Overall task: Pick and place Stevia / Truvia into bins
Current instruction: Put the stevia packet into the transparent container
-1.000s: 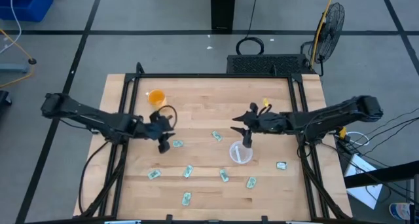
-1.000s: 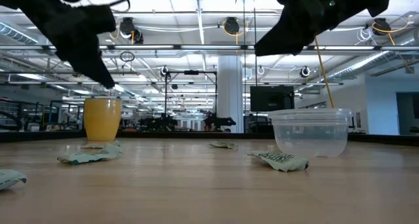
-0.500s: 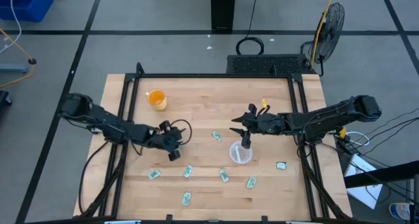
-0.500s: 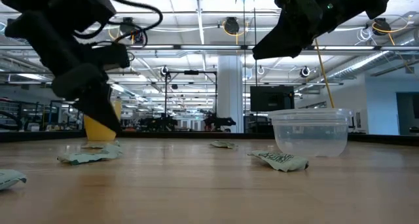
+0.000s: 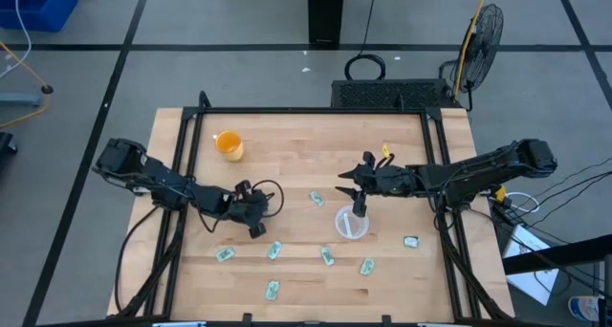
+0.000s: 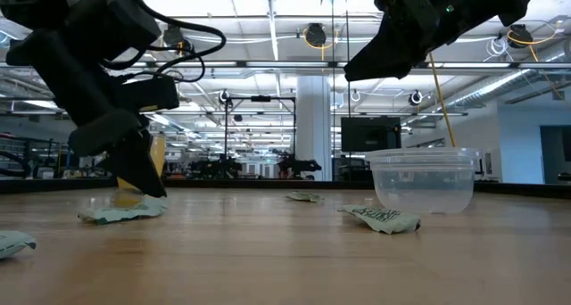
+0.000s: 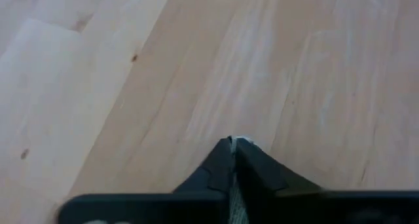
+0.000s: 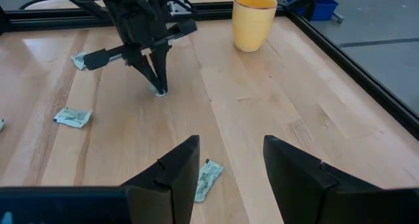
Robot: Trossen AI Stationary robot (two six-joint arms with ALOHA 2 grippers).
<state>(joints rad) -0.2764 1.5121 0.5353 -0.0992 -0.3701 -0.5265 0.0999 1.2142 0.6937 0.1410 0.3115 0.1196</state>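
Several green-and-white sachets lie flat on the wooden table, among them one near the middle and others toward the near edge. My left gripper points down at the table left of centre, shut on a sachet that it mostly hides from above. The clear cup stands right of centre. My right gripper hangs open above the cup's far rim, holding nothing. In the right wrist view its fingers frame another sachet lying farther off. My left gripper pinches a sachet between its shut fingertips; only a white sliver of its edge shows at the tips. The fingers come from above, slanting down from the table's left. In the low view the sachet lies on the table, its right end under the fingertips.
An orange cup stands toward the far left of the table. A black metal frame runs along the table's edges. One sachet lies near the right edge. Bare wood stretches across the far half of the table.
My left gripper has swung toward the table's right and near edge and come down from above the orange cup's level until its tips meet the sachet on the table. The sachets and the right arm have stayed put.
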